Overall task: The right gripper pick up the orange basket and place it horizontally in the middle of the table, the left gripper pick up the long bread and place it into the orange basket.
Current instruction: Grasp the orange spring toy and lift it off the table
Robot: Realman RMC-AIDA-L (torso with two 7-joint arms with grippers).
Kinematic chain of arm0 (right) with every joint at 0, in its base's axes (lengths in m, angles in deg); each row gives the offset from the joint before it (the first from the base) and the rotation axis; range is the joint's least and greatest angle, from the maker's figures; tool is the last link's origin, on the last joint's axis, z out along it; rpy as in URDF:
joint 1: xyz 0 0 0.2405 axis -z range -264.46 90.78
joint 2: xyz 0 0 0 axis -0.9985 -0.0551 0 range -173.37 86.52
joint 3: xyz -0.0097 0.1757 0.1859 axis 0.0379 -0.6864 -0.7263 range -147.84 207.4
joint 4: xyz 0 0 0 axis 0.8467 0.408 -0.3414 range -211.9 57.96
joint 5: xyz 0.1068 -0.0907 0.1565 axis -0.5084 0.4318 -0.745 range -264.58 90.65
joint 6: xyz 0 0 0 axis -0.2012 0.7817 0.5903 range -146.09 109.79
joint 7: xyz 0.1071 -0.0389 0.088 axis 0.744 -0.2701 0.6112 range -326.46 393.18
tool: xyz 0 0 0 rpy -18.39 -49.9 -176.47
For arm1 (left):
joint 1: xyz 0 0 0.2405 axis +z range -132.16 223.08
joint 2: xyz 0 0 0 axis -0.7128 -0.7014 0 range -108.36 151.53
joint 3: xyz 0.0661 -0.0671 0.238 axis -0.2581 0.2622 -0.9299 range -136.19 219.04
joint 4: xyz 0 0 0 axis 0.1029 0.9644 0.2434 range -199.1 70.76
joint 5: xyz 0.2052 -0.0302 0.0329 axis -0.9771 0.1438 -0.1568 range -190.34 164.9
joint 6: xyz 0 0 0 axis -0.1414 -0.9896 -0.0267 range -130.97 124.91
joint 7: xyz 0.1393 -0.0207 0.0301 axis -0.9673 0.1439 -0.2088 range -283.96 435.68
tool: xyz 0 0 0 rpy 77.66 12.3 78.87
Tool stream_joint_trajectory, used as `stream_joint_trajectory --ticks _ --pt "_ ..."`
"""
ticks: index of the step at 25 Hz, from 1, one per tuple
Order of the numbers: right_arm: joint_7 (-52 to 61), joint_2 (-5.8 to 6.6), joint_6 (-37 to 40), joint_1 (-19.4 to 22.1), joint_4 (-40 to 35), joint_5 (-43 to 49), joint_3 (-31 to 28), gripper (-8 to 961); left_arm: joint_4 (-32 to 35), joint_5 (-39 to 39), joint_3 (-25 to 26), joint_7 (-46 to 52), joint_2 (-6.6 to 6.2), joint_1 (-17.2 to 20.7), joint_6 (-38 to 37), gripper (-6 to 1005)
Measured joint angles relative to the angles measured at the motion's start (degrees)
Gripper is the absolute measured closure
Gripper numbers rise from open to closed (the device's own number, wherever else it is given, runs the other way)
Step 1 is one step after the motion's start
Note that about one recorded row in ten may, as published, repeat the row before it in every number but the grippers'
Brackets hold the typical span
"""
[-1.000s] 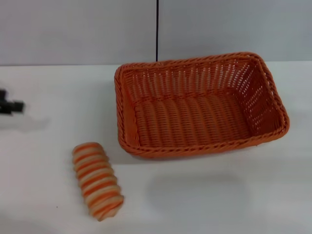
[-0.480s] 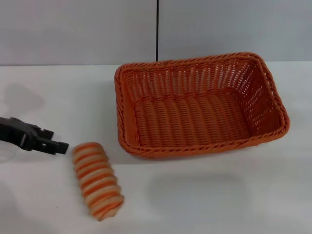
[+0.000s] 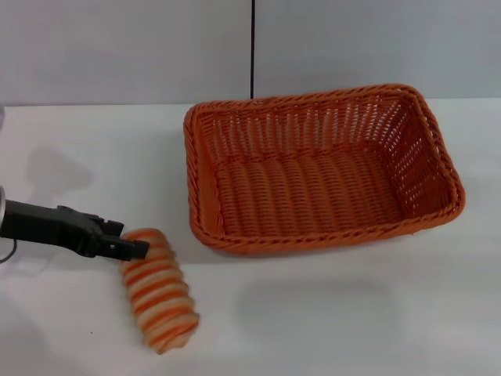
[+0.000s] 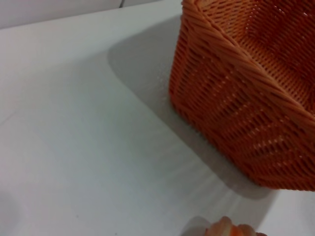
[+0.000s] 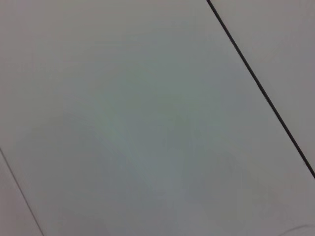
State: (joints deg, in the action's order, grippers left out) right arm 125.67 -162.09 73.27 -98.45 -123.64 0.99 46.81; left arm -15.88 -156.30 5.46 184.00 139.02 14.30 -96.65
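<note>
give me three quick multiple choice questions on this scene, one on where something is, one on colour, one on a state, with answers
1. Where does the striped log-shaped long bread lie?
A. inside the basket
B. on the white table, to the robot's left of the basket
C. behind the basket

2. What colour is the woven wicker orange basket?
A. orange
B. blue
C. green

3. What is in the basket?
A. two rolls
B. a cup
C. nothing

Answers:
1 B, the head view shows the bread on the tabletop outside the rim, with the left gripper at its far end.
2 A, its weave is orange all over.
3 C, its floor is bare.
</note>
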Motion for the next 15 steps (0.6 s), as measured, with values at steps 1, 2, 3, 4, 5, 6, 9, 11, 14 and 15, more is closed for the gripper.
stream_joint_trajectory --ticks 1,2,3,4,5,6,9,11,14,15 --pt "-0.01 0.01 0.04 0.02 0.00 0.00 0.02 318 -0.44 0.51 0.06 -0.77 0.34 0.36 1.06 228" --pt "-0.02 0.01 0.08 0.08 0.00 0.01 0.02 318 -0.76 0.83 0.08 -0.93 0.36 0.45 1.27 229" --pt "-0.03 0.01 0.09 0.16 0.00 0.02 0.02 318 -0.97 1.07 0.09 -1.01 0.36 0.52 1.45 229" --pt "-0.03 0.02 0.09 0.23 0.01 0.02 0.02 318 -1.14 1.26 0.09 -1.08 0.36 0.60 1.62 229" --pt "-0.03 0.02 0.09 0.28 0.00 0.02 0.02 318 -1.14 1.26 0.09 -1.08 0.36 0.60 1.62 229" --pt "-0.03 0.02 0.09 0.34 0.00 0.03 0.02 318 -1.31 1.46 0.04 -1.15 0.36 0.73 1.78 229" --pt "-0.03 0.02 0.09 0.44 0.00 0.03 -0.18 318 -1.39 1.97 0.07 -1.18 0.32 0.97 2.06 229" --pt "-0.03 -0.01 0.09 0.49 0.01 0.02 -0.29 319 -1.41 2.03 0.14 -1.13 0.23 1.02 2.14 229" --pt "-0.03 -0.02 0.09 0.50 0.23 -0.03 -0.39 319 -1.43 2.06 0.34 -0.99 0.19 1.06 2.24 258" --pt "-0.03 -0.01 0.09 0.51 0.36 -0.06 -0.43 319 -1.44 2.06 0.43 -0.98 0.19 1.06 2.28 286"
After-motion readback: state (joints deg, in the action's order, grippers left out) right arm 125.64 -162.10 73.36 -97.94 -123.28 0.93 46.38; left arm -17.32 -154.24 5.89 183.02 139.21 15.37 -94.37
